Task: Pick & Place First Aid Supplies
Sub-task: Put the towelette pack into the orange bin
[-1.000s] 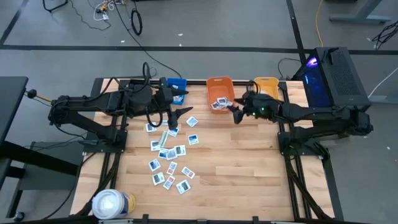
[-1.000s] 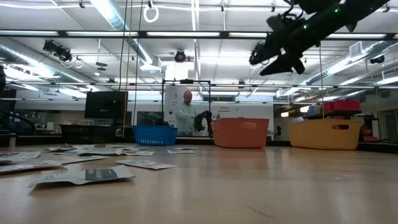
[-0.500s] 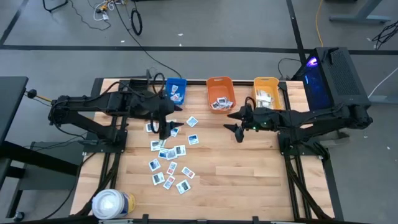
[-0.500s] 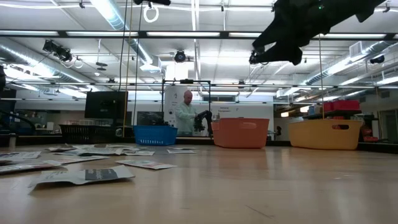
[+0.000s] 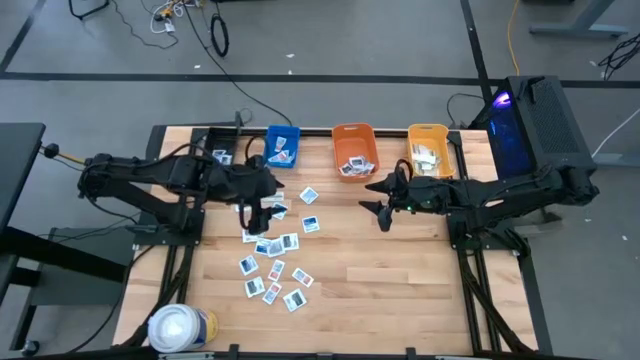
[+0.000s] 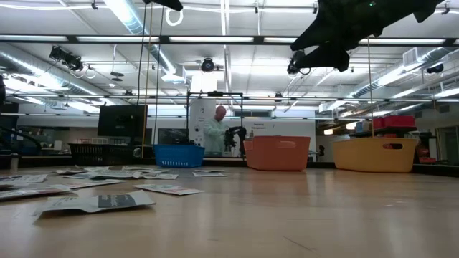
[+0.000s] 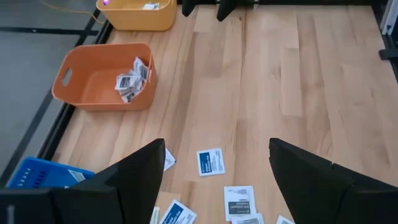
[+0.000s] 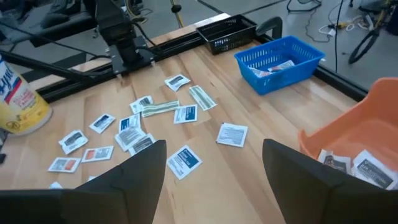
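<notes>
Packets (image 5: 272,262) of first aid supplies lie scattered flat on the table's left half: small white rectangles with blue or red print, turned every which way, plus two longer pale greenish strips (image 8: 163,108) near the far end of the scatter, their long axes crossing at an angle. More packets sit in the blue bin (image 5: 281,147), orange bin (image 5: 353,150) and yellow bin (image 5: 429,148) along the table's far edge. The left gripper (image 5: 257,213) hangs above the scatter's far end, jaws spread and empty, with packets below them. The right gripper (image 5: 378,201) hovers over bare wood near the table's middle, jaws spread, holding nothing, well apart from the scatter.
</notes>
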